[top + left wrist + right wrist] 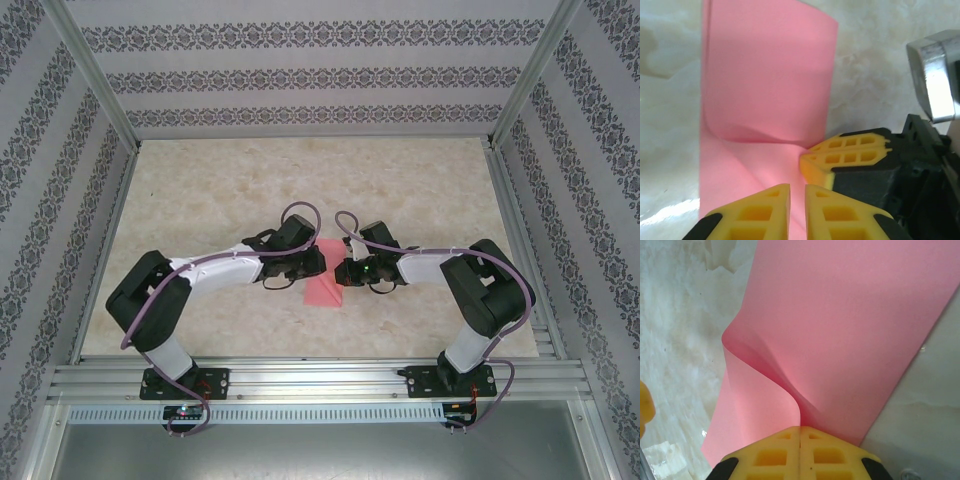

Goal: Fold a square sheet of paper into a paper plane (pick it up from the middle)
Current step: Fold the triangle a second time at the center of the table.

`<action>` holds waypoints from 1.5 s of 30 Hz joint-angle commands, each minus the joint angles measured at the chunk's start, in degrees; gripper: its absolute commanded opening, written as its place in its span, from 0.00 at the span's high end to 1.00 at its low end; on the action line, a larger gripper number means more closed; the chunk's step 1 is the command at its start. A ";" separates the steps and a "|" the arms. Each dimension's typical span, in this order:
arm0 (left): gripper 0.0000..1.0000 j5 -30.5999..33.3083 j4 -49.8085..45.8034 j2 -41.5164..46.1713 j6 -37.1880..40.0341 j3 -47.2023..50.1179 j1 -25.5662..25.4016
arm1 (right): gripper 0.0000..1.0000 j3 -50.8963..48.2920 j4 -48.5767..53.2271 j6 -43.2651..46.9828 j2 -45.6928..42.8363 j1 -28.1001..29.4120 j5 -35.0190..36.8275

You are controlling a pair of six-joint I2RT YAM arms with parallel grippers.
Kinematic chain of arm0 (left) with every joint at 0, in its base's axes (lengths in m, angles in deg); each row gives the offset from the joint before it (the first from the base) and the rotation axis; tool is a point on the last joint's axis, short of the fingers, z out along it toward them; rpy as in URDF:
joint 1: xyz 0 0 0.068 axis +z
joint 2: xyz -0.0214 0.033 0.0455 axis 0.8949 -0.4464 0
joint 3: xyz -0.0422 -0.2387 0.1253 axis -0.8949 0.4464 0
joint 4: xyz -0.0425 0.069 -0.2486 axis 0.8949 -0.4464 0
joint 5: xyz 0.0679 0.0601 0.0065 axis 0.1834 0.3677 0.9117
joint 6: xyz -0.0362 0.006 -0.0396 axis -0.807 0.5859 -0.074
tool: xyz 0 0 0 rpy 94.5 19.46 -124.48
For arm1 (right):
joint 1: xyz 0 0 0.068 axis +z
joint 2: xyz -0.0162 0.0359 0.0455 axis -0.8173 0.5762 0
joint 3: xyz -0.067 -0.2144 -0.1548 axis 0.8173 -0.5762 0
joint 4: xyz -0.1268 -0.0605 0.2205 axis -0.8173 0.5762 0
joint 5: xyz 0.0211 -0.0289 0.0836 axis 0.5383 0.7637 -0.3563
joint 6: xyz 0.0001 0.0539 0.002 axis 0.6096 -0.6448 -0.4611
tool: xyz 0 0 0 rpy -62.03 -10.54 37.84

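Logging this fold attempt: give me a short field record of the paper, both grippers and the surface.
paper: the square sheet of paper, pink, lying on the table with one part curled upward; not yet a plane
right gripper: shut, pinching the sheet's raised curl
left gripper: fingers nearly together over the sheet; grip unclear
arms: both reach in to meet at the sheet, mid-table

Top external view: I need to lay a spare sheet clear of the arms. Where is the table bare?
Crowded: the middle, where the left gripper and right gripper meet over the pink sheet. Bare: the far half of the table, from the back wall to the grippers, and the near strip between the sheet and the front rail.
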 commanded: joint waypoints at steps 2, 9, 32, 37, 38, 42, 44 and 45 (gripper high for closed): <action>0.85 -1.71 5.00 -3.51 -2.74 -1.39 -0.35 | 0.95 -0.02 1.06 1.26 1.50 -0.43 2.93; 0.85 -2.69 8.51 -7.09 -4.15 -1.82 -0.35 | 0.95 -0.55 1.01 1.33 1.40 -0.42 2.95; 0.88 0.52 9.28 -9.77 -4.06 5.22 -0.44 | 0.82 1.93 3.45 -1.32 -3.47 -0.64 2.81; 0.88 0.60 9.70 -9.72 -4.05 5.75 -0.44 | 0.74 2.00 6.22 -2.66 -8.27 -1.64 5.17; 0.88 0.57 9.62 -9.64 -4.01 5.76 -0.44 | 0.74 1.76 6.87 -3.00 -9.55 -1.82 5.38; 0.88 0.61 9.61 -9.20 -3.68 5.81 -0.43 | 0.73 0.18 6.48 -5.70 -14.32 -1.42 2.95; 0.88 0.63 9.55 -9.36 -3.63 5.60 -0.44 | 0.78 -1.18 4.45 -7.99 -15.39 -0.68 -0.19; 0.88 0.57 9.57 -9.36 -3.64 5.48 -0.44 | 0.81 -1.78 3.67 -9.26 -15.72 -0.16 -1.23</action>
